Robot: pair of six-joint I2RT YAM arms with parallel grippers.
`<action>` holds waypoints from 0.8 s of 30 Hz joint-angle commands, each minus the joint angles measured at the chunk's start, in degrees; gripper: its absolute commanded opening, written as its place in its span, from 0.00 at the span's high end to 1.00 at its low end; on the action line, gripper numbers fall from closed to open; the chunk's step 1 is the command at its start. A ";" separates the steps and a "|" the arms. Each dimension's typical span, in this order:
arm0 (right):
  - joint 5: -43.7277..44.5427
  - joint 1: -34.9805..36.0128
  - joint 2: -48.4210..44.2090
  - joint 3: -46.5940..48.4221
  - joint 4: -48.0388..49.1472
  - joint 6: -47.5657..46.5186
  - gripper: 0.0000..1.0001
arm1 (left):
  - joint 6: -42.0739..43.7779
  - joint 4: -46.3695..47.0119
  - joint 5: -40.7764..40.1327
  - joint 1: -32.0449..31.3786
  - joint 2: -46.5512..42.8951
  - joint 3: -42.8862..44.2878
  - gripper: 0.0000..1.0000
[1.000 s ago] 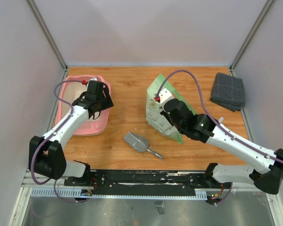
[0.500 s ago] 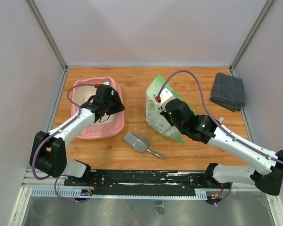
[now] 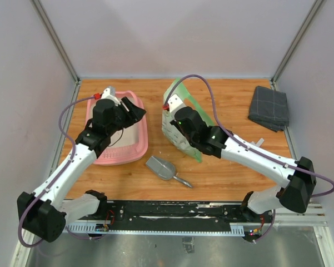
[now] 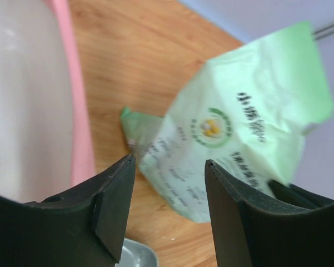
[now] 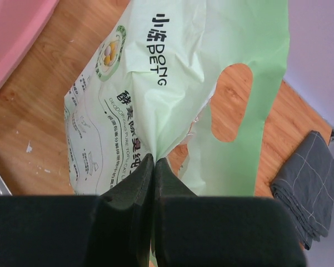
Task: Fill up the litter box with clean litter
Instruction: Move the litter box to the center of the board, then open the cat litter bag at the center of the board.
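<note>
The pink litter box [image 3: 122, 159] lies at the left of the table, its pale inside bare. My left gripper [image 3: 138, 113] is open and empty above the box's right rim [image 4: 78, 117]. My right gripper [image 3: 175, 119] is shut on a fold of the light green printed bag [image 3: 189, 111] and holds it tilted just right of the box. In the right wrist view the jaws [image 5: 154, 162] pinch the bag [image 5: 155, 78] below its cut-out handle. No litter granules show; the bag hides its contents. The left wrist view looks between my fingers [image 4: 169, 161] at the bag [image 4: 239, 128].
A grey metal scoop [image 3: 164, 168] lies on the wood in front of the bag, its edge also in the left wrist view [image 4: 136, 257]. A folded grey cloth [image 3: 268, 107] lies at the far right, also in the right wrist view [image 5: 305, 183]. Walls enclose the table.
My left gripper slid the litter box to the right, then let go and rose above its right rim. My right gripper moved the bag left, toward the box.
</note>
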 commanded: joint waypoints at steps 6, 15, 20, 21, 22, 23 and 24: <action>-1.22 -1.05 1.48 9.20 0.82 6.38 0.62 | -7.16 10.69 14.23 -0.04 -0.36 -5.87 0.44; -13.53 -1.91 -5.00 10.52 -13.79 9.65 0.50 | -11.00 18.37 21.01 -4.56 0.84 -9.86 0.45; -19.71 -1.89 -9.11 5.99 -14.83 12.22 0.55 | -9.52 17.05 17.73 -6.54 -0.88 -10.08 0.44; -21.02 -1.93 -9.86 5.22 -14.88 13.36 0.55 | -8.81 16.15 16.62 -6.54 -1.31 -9.96 0.44; -23.38 -1.83 -10.99 4.42 -14.80 14.82 0.56 | -7.98 14.83 15.23 -6.54 -1.73 -9.59 0.44; -25.80 -1.82 -11.87 3.27 -14.12 16.33 0.56 | -7.25 13.74 13.98 -6.54 -2.11 -9.29 0.44; -28.17 -1.59 -12.62 1.90 -12.64 17.79 0.56 | -6.61 12.85 13.12 -6.54 -2.44 -9.11 0.44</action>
